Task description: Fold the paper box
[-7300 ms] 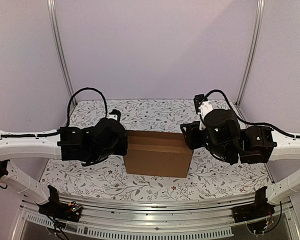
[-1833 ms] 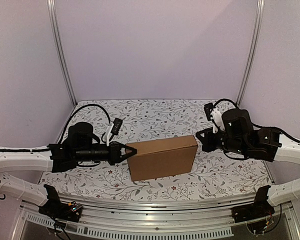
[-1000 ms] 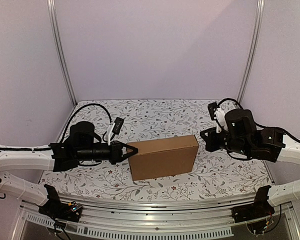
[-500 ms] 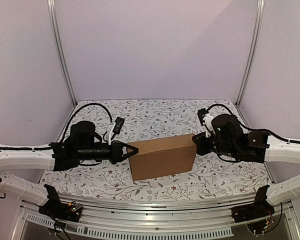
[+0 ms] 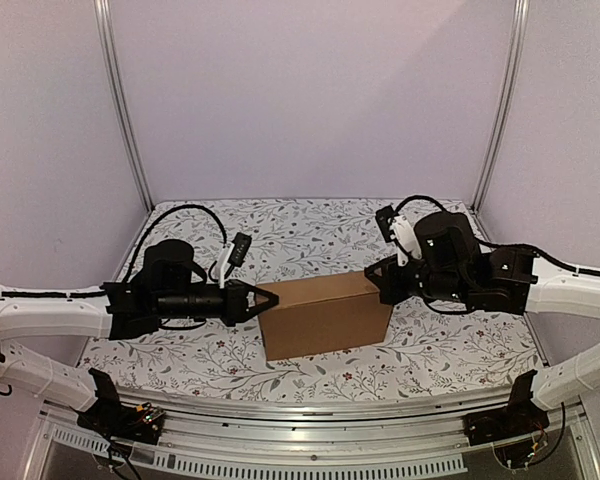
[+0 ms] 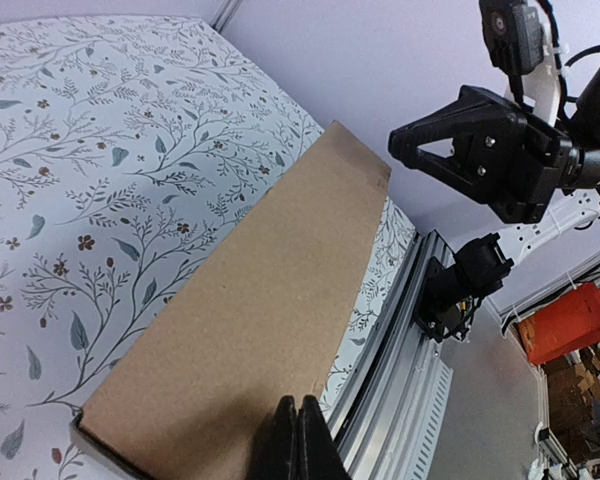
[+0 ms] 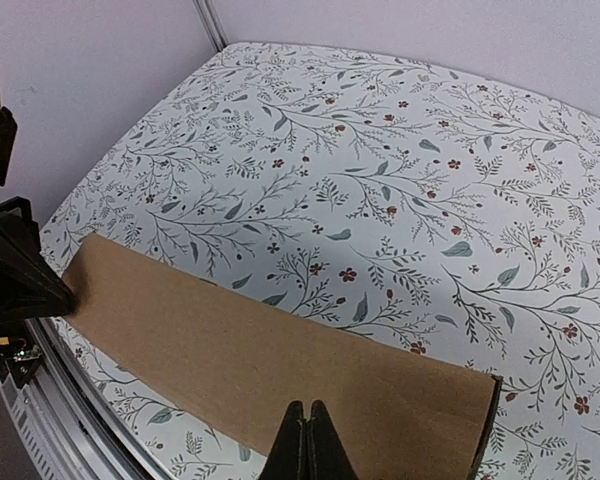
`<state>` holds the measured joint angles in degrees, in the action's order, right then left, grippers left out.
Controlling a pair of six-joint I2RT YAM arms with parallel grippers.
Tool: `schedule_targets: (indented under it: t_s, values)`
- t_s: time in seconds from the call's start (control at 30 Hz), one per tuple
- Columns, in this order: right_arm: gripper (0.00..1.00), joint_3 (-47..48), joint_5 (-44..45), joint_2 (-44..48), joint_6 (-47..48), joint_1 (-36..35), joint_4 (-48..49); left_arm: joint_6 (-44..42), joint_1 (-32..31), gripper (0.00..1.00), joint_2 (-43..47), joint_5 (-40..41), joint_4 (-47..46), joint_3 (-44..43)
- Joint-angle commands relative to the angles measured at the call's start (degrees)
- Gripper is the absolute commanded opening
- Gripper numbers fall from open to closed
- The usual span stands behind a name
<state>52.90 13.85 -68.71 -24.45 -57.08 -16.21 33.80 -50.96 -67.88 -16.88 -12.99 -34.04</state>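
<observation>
The paper box (image 5: 325,315) lies closed on the floral table, a plain brown cardboard block, slightly skewed. My left gripper (image 5: 271,298) is shut, holds nothing, and its tip rests against the box's left end. My right gripper (image 5: 378,283) is also shut and empty, with its tip at the box's upper right end. In the left wrist view the shut tips (image 6: 298,408) rest over the box's top face (image 6: 250,320), and the right gripper (image 6: 398,141) shows beyond the far end. In the right wrist view the shut tips (image 7: 307,410) sit over the box (image 7: 260,350); the left gripper (image 7: 68,295) touches the far end.
The floral table cover (image 5: 310,225) stretches behind the box. A metal rail (image 5: 310,410) runs along the near edge, close to the box's front. Purple walls with upright metal posts (image 5: 120,110) close in the back and both sides.
My right arm has swung left to the box's right end. The box has shifted a little to the right. The left arm has hardly moved.
</observation>
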Motion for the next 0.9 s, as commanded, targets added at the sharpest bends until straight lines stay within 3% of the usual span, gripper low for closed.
schedule_targets:
  t_s: [0.0,0.2,0.57,0.7,0.77,0.87]
  values:
    - [0.00,3.66,-4.30,-4.34,0.74,-2.60,2.13,-1.36,0.60,0.00,-2.58,2.20,12.80,2.15]
    - [0.00,5.07,-6.34,-10.00,-0.06,-4.70,5.18,-1.67,0.60,0.00,-1.87,2.56,13.87,1.92]
    - [0.00,-6.57,-3.21,-11.79,-5.33,-4.72,5.49,-3.19,0.68,0.01,-0.24,3.07,17.53,-1.74]
    - [0.00,-7.25,-2.56,-10.24,-5.79,-4.78,4.52,-4.53,1.07,0.22,0.98,3.33,19.75,-5.24]
    - [0.00,-7.05,-2.35,-10.00,-5.58,-4.78,4.22,-5.05,1.35,0.37,2.04,4.03,20.79,-6.88]
    - [0.00,-6.58,-2.01,-9.96,-5.11,-4.77,4.04,-6.37,2.18,0.47,3.07,4.28,23.02,-9.69]
